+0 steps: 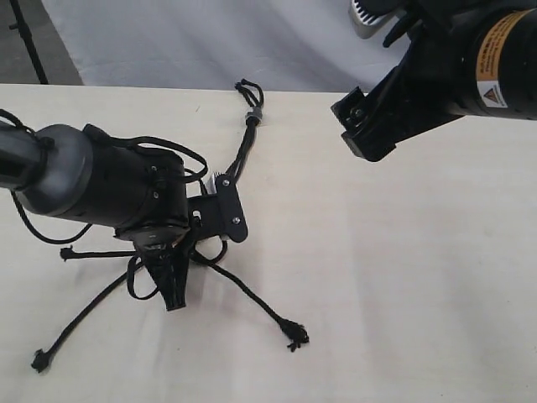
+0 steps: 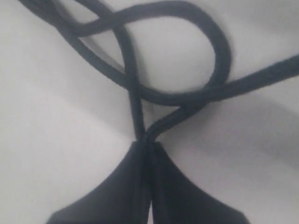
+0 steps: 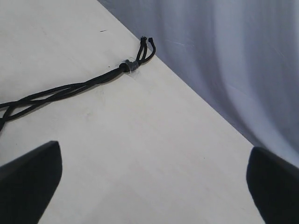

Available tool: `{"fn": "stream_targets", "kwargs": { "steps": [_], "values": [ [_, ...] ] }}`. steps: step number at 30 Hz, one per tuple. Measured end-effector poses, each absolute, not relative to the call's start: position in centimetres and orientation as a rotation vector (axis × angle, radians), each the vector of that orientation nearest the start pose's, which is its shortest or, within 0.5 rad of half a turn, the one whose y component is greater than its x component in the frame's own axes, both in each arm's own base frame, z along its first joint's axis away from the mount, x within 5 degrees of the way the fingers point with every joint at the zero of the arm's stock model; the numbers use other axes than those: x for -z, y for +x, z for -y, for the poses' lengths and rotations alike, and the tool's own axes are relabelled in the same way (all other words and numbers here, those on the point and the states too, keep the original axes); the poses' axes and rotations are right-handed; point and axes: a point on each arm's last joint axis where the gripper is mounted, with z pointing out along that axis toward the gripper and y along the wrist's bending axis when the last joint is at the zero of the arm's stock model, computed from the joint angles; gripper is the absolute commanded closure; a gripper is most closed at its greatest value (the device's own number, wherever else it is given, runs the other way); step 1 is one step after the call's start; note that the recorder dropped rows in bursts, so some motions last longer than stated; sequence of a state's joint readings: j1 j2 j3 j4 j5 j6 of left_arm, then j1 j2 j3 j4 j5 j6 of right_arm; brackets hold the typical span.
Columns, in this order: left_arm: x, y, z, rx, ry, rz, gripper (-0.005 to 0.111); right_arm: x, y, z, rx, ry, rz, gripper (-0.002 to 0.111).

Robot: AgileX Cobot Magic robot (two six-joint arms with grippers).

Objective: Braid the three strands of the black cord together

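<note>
The black cord (image 1: 239, 159) lies on the pale table, its three strands joined at the far end by a grey band (image 1: 253, 116) with short loops. One strand (image 1: 252, 298) runs to a knotted tip at the near right. A second strand (image 1: 80, 323) ends at the near left, and a third (image 1: 92, 253) ends at the left. My left gripper (image 1: 174, 300) points down over the crossing, shut on a strand (image 2: 140, 121) that curls in a loop (image 2: 219, 51) just past the fingertips. My right gripper (image 1: 362, 128) hangs open above the table's far right. In its wrist view the band (image 3: 131, 66) lies well beyond the fingers (image 3: 32, 179).
A grey-white curtain (image 1: 210, 42) hangs behind the table's far edge. The left arm's own black cables (image 1: 180, 155) loop over its wrist. Bare tabletop (image 1: 403, 277) stretches to the right of the cord.
</note>
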State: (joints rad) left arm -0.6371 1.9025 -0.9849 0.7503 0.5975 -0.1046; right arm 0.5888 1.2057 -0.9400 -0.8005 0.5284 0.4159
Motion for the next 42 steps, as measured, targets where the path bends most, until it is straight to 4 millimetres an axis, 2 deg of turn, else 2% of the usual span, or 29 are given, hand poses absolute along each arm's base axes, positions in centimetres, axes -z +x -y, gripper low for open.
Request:
{"fn": "stream_targets", "kwargs": {
  "steps": [3,6,15,23,27,30,33,38,40,42],
  "values": [
    [-13.9,29.2,17.1,-0.567,1.502,-2.319,0.107,-33.3,23.3,-11.6,0.225,-0.719,-1.968,0.009],
    [-14.3,29.7,16.8,-0.559,1.493,-2.284,0.107,-33.3,23.3,-11.7,0.221,-0.722,-1.962,0.009],
    [-12.5,31.8,12.8,-0.477,1.366,-2.353,0.107,-33.3,23.3,-11.7,0.221,-0.723,-1.959,0.009],
    [-11.3,30.9,12.5,-0.370,1.367,-2.341,0.107,-33.3,23.3,-11.7,0.218,-0.724,-1.956,0.009],
    [-11.3,30.5,12.5,-0.307,1.249,-2.426,0.107,-33.4,23.3,-11.7,0.217,-0.724,-1.955,0.009],
    [-11.4,29.4,13.5,-0.271,1.212,-2.506,0.107,-33.4,23.3,-11.7,0.217,-0.724,-1.955,0.009],
    [-11.8,27.2,15.8,-0.216,1.285,-2.550,0.107,-33.4,23.3,-11.7,0.217,-0.724,-1.955,0.009],
    [-12.6,22.9,20.6,-0.115,1.523,-2.453,0.107,-33.4,23.3,-11.7,0.215,-0.725,-1.953,0.009],
    [-13.1,22.0,21.6,-0.086,1.559,-2.412,0.107,-33.4,23.3,-11.7,0.215,-0.725,-1.953,0.009],
    [-14.0,21.9,21.7,-0.061,1.536,-2.380,0.107,-33.4,23.3,-11.7,0.215,-0.725,-1.953,0.009]
  ]
}}
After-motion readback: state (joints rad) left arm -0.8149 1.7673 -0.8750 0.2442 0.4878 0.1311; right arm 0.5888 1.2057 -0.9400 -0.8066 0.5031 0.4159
